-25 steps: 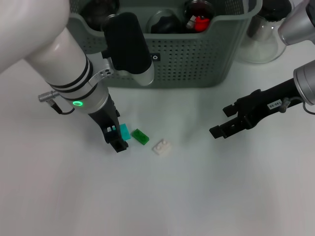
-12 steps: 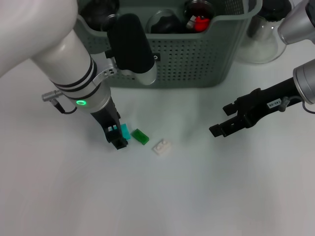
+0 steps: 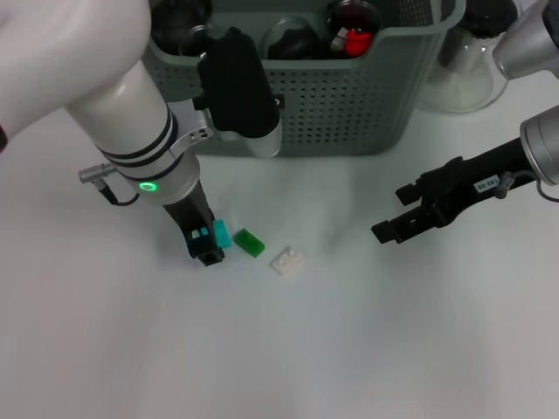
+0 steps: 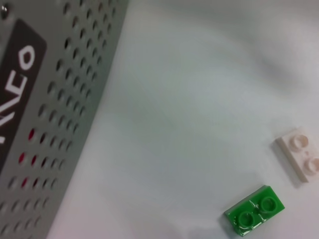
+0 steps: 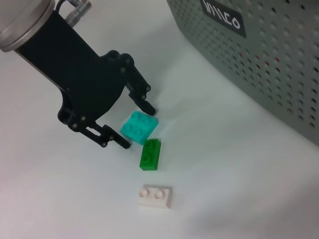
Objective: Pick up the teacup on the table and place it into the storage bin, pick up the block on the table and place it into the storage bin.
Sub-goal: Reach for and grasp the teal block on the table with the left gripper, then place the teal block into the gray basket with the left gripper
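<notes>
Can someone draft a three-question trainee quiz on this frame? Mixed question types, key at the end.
1. Multiple choice: the left gripper has its fingers around which block? A white, B teal, C green.
2. True or false: the right gripper is touching the white block.
3. Fill in: the green block lies between the teal block and the ____ block.

Key: 1 B. 2 false, it hovers apart, open and empty, in front of the storage bin. 3 white.
</notes>
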Controlling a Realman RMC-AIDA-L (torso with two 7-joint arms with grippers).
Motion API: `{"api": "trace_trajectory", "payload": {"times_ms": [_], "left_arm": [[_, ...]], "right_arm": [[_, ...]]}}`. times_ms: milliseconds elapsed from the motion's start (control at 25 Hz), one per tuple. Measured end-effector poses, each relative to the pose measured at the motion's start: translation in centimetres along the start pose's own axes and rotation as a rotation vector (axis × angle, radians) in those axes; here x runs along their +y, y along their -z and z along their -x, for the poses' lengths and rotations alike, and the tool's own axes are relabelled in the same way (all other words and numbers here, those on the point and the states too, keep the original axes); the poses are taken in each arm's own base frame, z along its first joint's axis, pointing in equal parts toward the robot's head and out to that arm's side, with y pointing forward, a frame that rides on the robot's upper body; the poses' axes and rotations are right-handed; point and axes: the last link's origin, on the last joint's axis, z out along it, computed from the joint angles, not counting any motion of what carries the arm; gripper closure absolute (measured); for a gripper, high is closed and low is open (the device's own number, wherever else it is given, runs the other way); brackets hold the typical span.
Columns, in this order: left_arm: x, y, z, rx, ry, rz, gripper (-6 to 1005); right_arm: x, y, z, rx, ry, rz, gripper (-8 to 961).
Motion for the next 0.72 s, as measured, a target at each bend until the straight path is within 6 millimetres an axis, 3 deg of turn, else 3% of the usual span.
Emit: {"api": "trace_trajectory", "payload": {"times_ms": [480, 560, 720], "left_arm": [[0.0, 0.1, -0.1, -0.001, 0.007, -0.001, 485], [-0.1, 0.3, -0.2, 0.0, 0.012, -0.003, 531], [-0.1, 2.5, -0.1, 0.042, 0.045, -0.009, 599]], "right_arm": [[-0.1, 0.1, 0.0, -0.001, 0.001, -0.004, 9], [-0.1, 0.1, 0.0, -0.001, 0.001, -0.005, 9], [-0.1, 0.1, 0.0, -0.002, 0.001, -0.008, 9]]}}
